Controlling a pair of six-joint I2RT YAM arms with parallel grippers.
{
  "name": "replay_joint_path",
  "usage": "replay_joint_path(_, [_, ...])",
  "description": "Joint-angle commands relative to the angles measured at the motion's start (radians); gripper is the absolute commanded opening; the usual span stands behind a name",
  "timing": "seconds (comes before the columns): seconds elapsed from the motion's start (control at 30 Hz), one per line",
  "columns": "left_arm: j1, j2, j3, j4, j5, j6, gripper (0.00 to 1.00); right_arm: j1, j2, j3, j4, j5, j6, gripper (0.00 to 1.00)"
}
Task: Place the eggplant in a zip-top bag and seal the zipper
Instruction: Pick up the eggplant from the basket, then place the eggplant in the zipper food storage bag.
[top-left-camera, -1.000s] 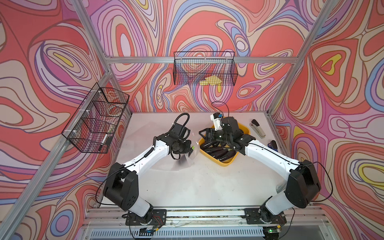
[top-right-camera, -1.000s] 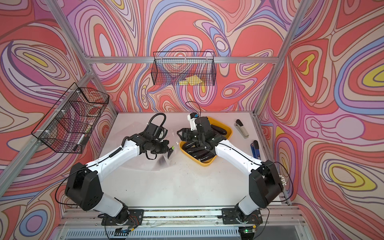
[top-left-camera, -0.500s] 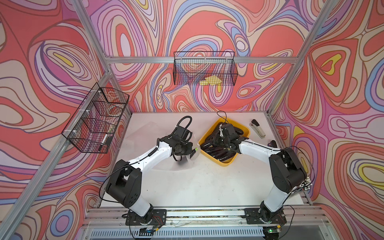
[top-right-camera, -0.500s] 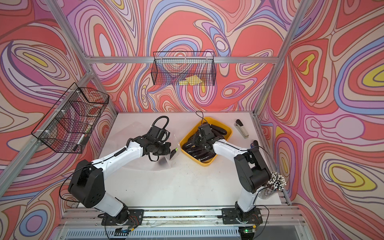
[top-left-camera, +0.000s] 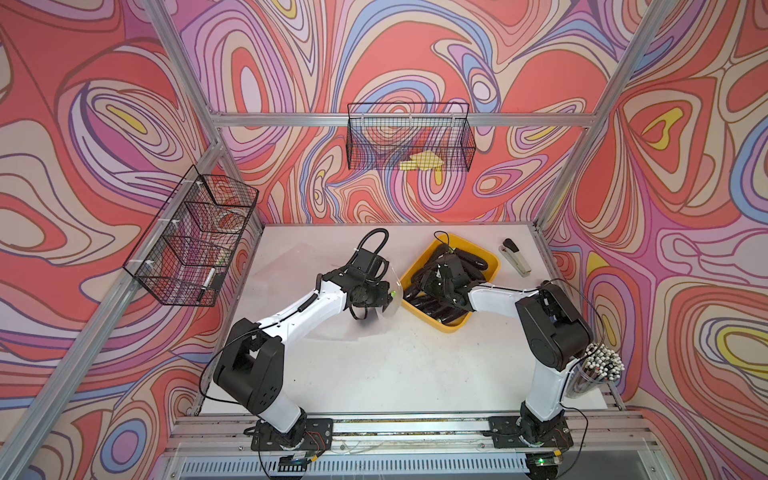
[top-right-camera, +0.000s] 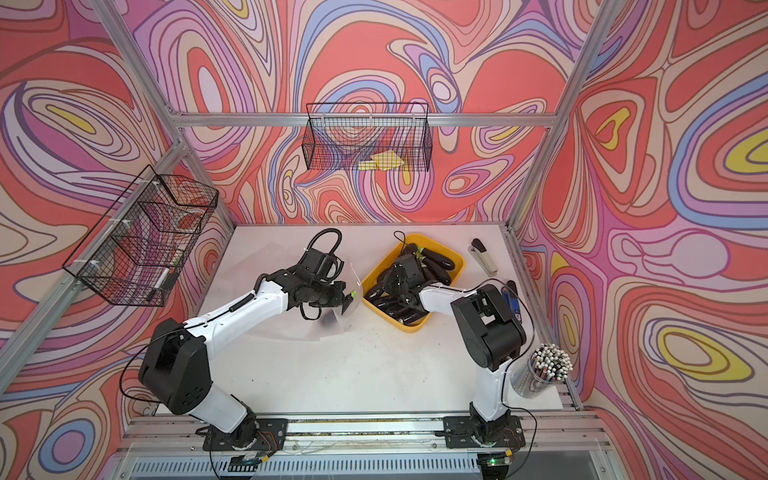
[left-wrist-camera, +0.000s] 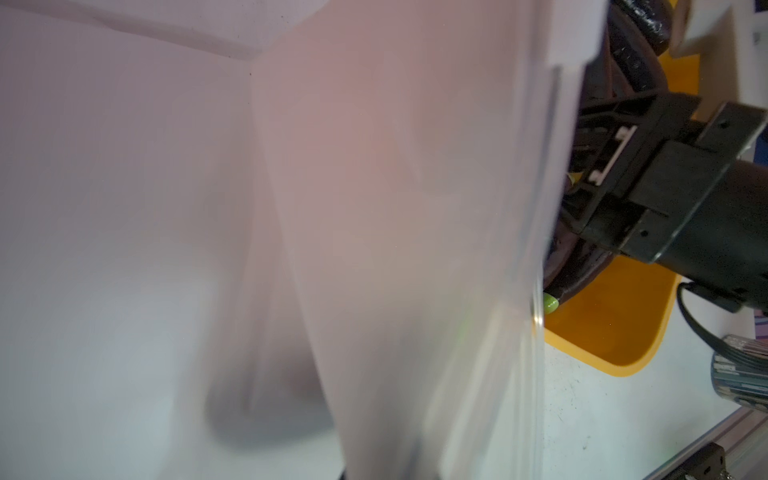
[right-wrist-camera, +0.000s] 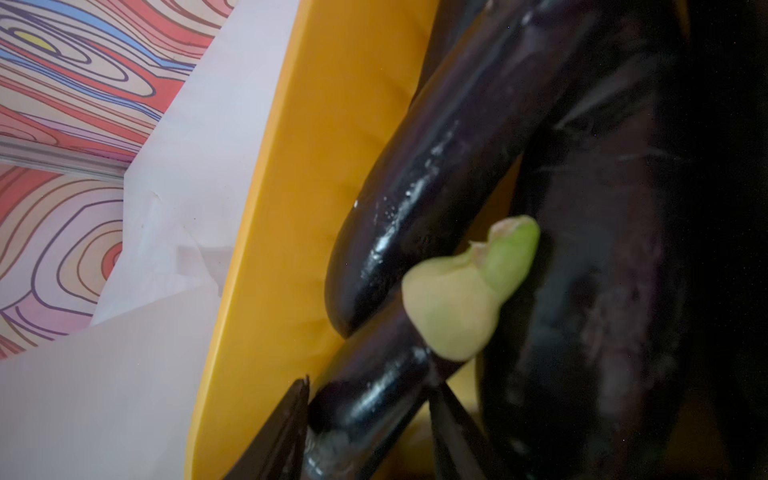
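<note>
white tabletop (top-left-camera: 374, 374) inside a booth walled in red, pink and lilac swirls. right of centre in both top views, a yellow tray (top-left-camera: 451, 328) heaped with dark eggplants (top-left-camera: 432, 311).

just changed: right gripper (right-wrist-camera: 370, 436) down inside the tray, where a second ago hung above it with the arm stretched toward the left end of the tray. elbow now folded back and standing tall at the right of the frame. in the right wrist view, black fingers (right-wrist-camera: 282, 432) pressed against either flank of a slender eggplant (right-wrist-camera: 374, 390) at lower centre, close to the tray's wall, a pale green stem cap (right-wrist-camera: 457, 299) just above. looks like a grasp made but not yet lifted, the chosen one lying among the rest.

hardly changed: left gripper (top-left-camera: 390, 296) at the centre of the frame, pinched tight on the edge of a clear zip-top bag (top-left-camera: 395, 309), held upright just left of the tray and nudged a little nearer it than before. in the left wrist view, only a milky sheet across most of the frame. mouth open or closed: cannot tell.

meaning for the task: picking nearly done, bag waiting alongside; lifting, inserting and zipping all left to do. likely snags: neighbours dragged up too, and a limp mouth held at one edge only.
</note>
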Motion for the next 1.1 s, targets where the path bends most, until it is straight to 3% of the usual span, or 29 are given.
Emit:
replay_joint_path(0.0, [-0.003, -0.014, -0.014, 0.007, 0.015, 0.019, 0.00, 0.005, 0.028, 0.013, 0.078, 0.004, 0.040, 0.49])
replay_joint_path(0.27, [-0.004, -0.013, -0.025, -0.006, -0.004, 0.015, 0.00, 0.008, 0.039, -0.015, 0.195, -0.013, 0.101, 0.33])
replay_joint_path(0.43, [-0.004, -0.014, -0.006, -0.030, -0.041, 0.017, 0.00, 0.013, -0.060, -0.055, 0.170, 0.032, 0.072, 0.29])
replay_joint_path(0.63, [-0.005, 0.022, 0.025, -0.052, -0.019, 0.013, 0.00, 0.015, -0.273, -0.098, 0.088, 0.098, -0.079, 0.29])
replay_joint_path(0.77, [-0.004, 0.028, 0.023, -0.050, -0.023, 0.011, 0.00, 0.054, -0.368, -0.081, 0.092, 0.060, -0.170, 0.29])
replay_joint_path(0.93, [-0.003, 0.027, 0.030, -0.049, -0.019, -0.005, 0.00, 0.137, -0.356, -0.049, 0.089, -0.014, -0.170, 0.29])
replay_joint_path(1.07, [-0.003, 0.025, 0.034, -0.037, 0.014, -0.018, 0.00, 0.179, -0.302, -0.109, 0.212, -0.075, -0.092, 0.30])
